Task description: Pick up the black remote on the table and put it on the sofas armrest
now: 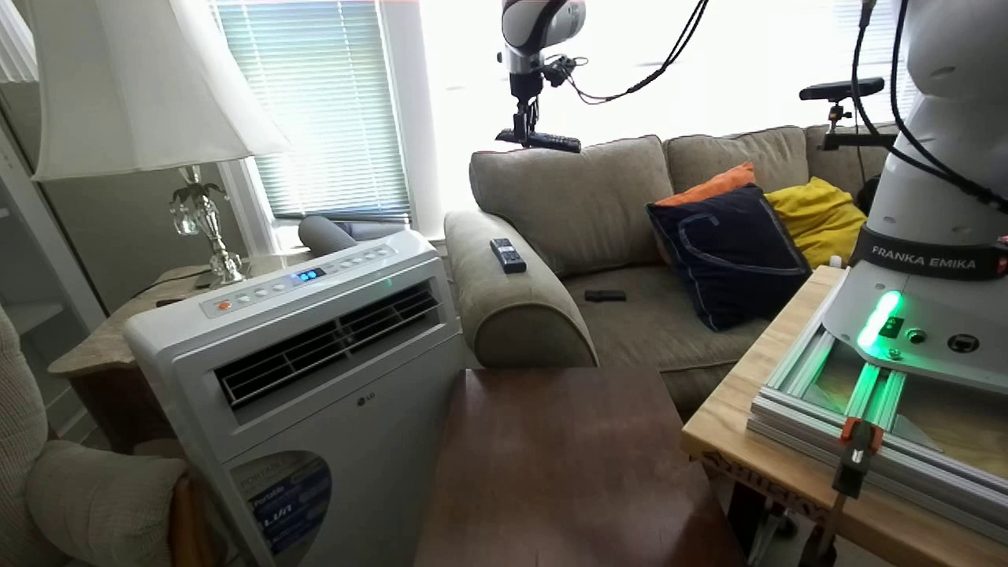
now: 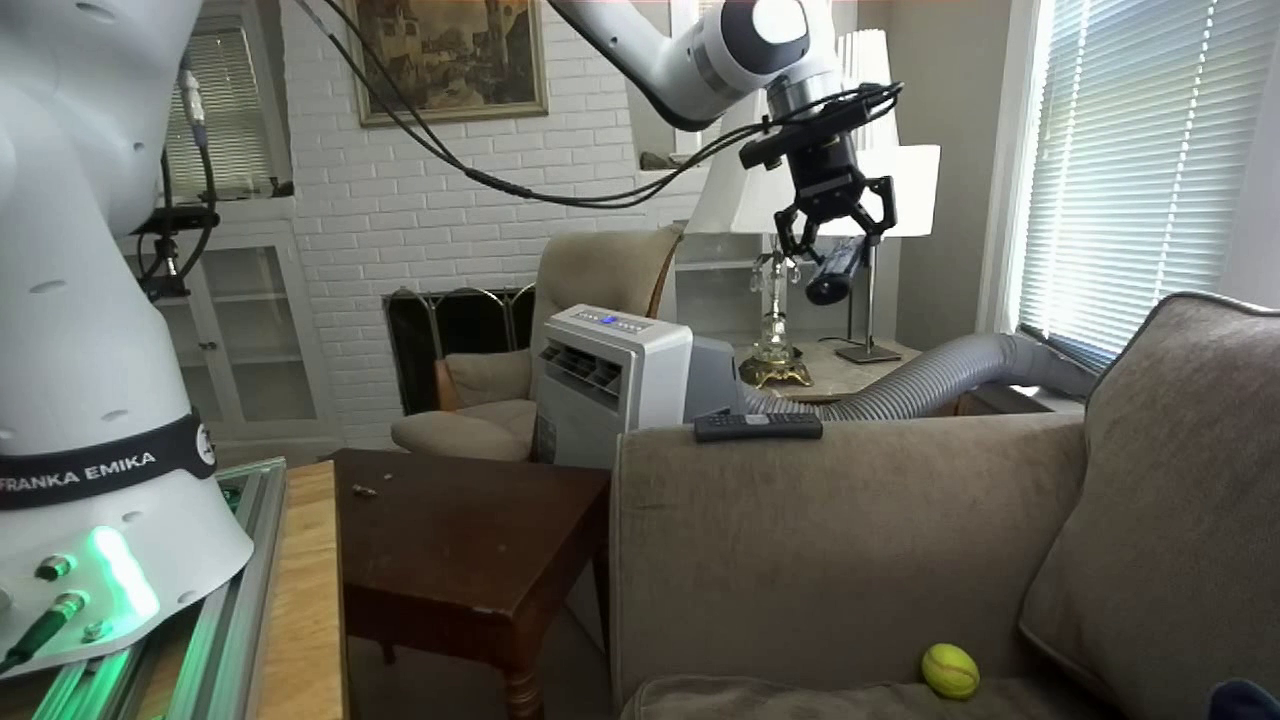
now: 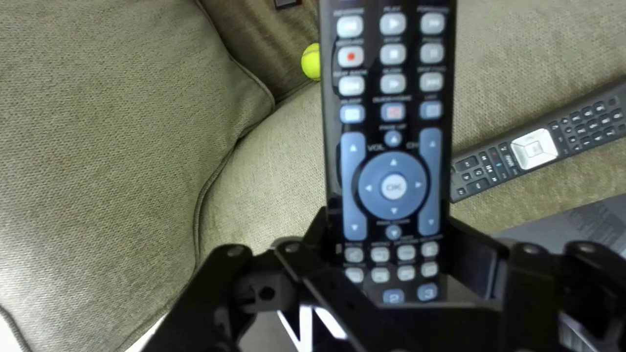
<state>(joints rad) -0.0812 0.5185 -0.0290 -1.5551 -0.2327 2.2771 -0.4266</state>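
Note:
The black remote with bluish-grey buttons [image 3: 392,186] is between my fingers in the wrist view. It shows held in the air in both exterior views [image 1: 551,142] [image 2: 838,272]. My gripper [image 2: 836,250] is shut on the remote's sides. In the wrist view the gripper [image 3: 390,244] grasps near the remote's lower end, and part of its keypad is hidden. The sofa's rounded grey-beige armrest [image 1: 524,315] lies below the gripper, and also shows in an exterior view [image 2: 850,520] and the wrist view [image 3: 274,166]. The glossy dark brown table [image 1: 559,472] stands beside the sofa, also visible here [image 2: 450,520].
A different dark remote [image 1: 508,256] lies on the armrest, also in the wrist view [image 3: 533,149]. A small dark object [image 1: 605,295] and tennis ball [image 2: 950,671] lie on the seat. The air conditioner [image 1: 315,378], lamp [image 1: 150,87] and sofa back cushion [image 1: 575,205] stand nearby.

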